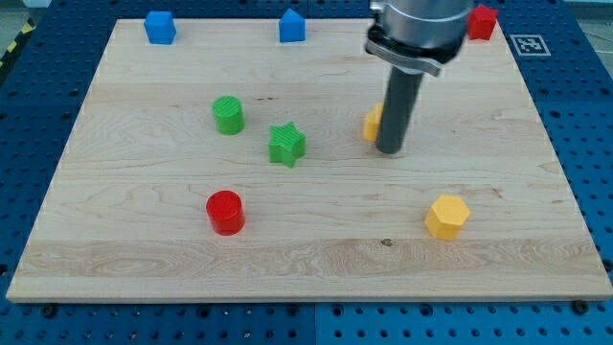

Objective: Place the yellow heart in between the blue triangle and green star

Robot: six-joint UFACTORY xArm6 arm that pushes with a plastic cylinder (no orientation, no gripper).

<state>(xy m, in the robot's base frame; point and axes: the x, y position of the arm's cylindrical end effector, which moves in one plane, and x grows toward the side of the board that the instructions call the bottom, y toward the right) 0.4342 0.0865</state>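
The yellow heart [373,124] lies right of the board's centre, mostly hidden behind my rod; only its left edge shows. My tip [390,150] is moving just over the board, touching the heart's right side. The green star [286,144] sits to the heart's left, near the centre. The blue triangle-topped block [291,26] stands at the top edge, above the star and left of the rod.
A green cylinder [228,115] is left of the star. A red cylinder [226,212] lies lower left. A yellow hexagon [446,216] lies lower right. A blue block [159,27] sits at top left, a red block [483,22] at top right.
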